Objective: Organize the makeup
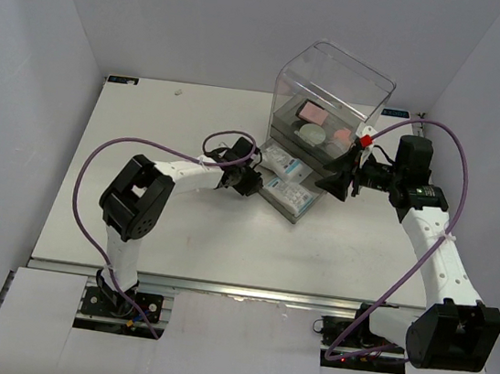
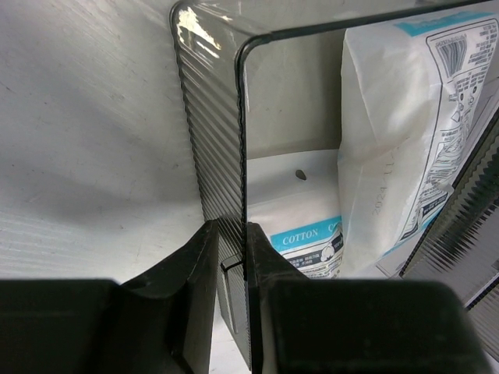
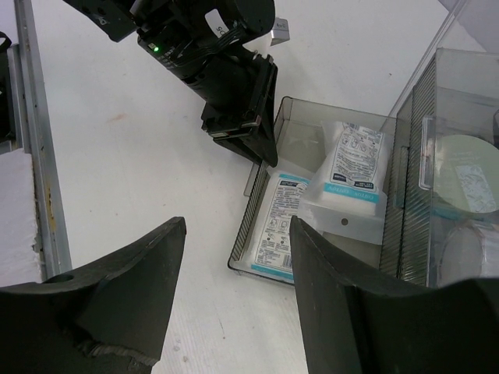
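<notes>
A grey drawer (image 1: 300, 216) stands pulled out from the bottom of the clear box (image 1: 332, 92). Two white-and-blue packets (image 1: 288, 194) (image 1: 285, 164) lie in it; they also show in the right wrist view (image 3: 279, 222) (image 3: 355, 167). My left gripper (image 1: 251, 183) is shut on the drawer's ribbed front wall (image 2: 209, 140), one finger inside and one outside. My right gripper (image 1: 336, 178) is open and empty, hovering beside the box above the drawer's right side. A pink palette (image 1: 312, 112) and round pale compacts (image 1: 313, 133) lie inside the box. The black brushes are out of view.
The clear box stands at the back, right of the middle. An upper grey drawer (image 3: 425, 148) with a round compact (image 3: 466, 178) is closed above the open one. Purple cables loop over both arms. White table surface lies to the left and front.
</notes>
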You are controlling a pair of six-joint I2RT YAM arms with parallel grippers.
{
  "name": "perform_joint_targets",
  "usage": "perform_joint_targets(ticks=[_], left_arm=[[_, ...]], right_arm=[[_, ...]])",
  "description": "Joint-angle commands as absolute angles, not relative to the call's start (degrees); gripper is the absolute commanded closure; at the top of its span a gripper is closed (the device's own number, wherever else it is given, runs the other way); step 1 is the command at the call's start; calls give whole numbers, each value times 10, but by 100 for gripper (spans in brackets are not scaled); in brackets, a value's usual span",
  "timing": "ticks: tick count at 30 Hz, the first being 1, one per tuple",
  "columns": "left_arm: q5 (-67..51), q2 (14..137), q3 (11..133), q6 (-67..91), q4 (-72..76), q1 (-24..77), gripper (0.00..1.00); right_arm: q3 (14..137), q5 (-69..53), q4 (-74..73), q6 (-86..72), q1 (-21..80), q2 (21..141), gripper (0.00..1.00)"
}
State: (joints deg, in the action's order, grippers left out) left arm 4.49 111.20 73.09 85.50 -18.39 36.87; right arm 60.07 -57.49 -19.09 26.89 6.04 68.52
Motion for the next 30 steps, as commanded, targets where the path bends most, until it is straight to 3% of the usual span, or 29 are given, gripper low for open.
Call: perform_joint_targets(ticks=[1, 12, 30], left_arm=[[44, 1116, 775, 901, -184, 385, 76], [52, 1145, 827, 896, -205, 394, 67], [120, 1127, 873, 920, -261, 413, 69]], right_arm=[[592, -600, -173, 261, 55, 669, 37], [591, -606, -172, 258, 49, 670, 37], [590, -606, -171, 255, 48, 674, 38]])
